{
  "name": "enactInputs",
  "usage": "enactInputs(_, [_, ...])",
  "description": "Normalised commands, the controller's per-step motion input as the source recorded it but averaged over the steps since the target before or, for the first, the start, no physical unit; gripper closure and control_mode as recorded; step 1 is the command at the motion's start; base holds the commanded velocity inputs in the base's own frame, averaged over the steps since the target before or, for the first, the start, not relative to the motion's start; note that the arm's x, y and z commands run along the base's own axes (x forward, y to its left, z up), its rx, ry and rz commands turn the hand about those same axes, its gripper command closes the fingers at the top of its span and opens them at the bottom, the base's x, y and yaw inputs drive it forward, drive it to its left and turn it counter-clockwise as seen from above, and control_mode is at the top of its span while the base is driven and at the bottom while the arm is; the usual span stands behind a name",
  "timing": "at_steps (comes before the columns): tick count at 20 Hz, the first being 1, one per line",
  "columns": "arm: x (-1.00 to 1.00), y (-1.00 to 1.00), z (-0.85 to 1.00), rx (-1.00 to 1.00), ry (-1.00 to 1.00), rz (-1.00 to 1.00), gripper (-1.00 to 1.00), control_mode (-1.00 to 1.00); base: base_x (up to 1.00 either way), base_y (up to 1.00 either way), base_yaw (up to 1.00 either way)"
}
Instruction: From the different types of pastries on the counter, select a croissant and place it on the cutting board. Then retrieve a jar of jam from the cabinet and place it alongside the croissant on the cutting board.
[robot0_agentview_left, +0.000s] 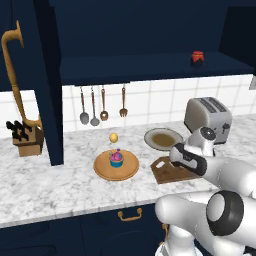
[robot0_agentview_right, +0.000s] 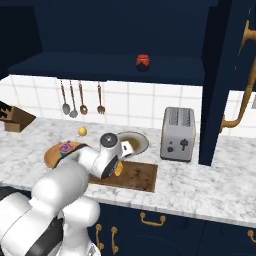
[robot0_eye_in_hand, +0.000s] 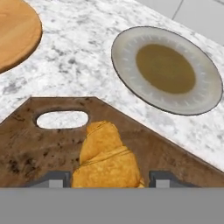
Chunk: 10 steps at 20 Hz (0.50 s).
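Observation:
The golden croissant (robot0_eye_in_hand: 105, 157) sits between my two fingertips, and my gripper (robot0_eye_in_hand: 109, 178) is shut on it low over the dark brown cutting board (robot0_eye_in_hand: 43, 144), near its handle slot. In the right base view the croissant (robot0_agentview_right: 119, 169) peeks out under my hand at the left end of the cutting board (robot0_agentview_right: 137, 176). My white wrist hides part of the cutting board (robot0_agentview_left: 167, 172) in the left base view. The red jar of jam (robot0_agentview_left: 197, 57) (robot0_agentview_right: 143, 62) stands on the shelf of the open navy cabinet (robot0_agentview_left: 150, 67). A pink cupcake (robot0_agentview_left: 116, 158) and a yellow lemon (robot0_agentview_left: 114, 137) lie on the marbled counter (robot0_agentview_left: 50, 185).
A round grey plate (robot0_eye_in_hand: 166, 70) (robot0_agentview_left: 163, 138) lies just behind the board, and a round wooden plate (robot0_agentview_left: 116, 166) holds the cupcake to its left. A toaster (robot0_agentview_left: 208, 117) stands at the right. A knife block (robot0_agentview_left: 25, 137) and hanging utensils (robot0_agentview_left: 102, 105) line the wall.

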Motion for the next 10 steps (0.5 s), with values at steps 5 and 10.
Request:
enactInputs(5, [0.02,0.40,-0.62,-0.03,0.00,0.09,-1.00,-1.00,0.00,0.00,0.00])
enactInputs(10, [0.00,0.02,0.00,0.00,0.00,0.04,-1.00,-1.00,0.00,0.00,0.00])
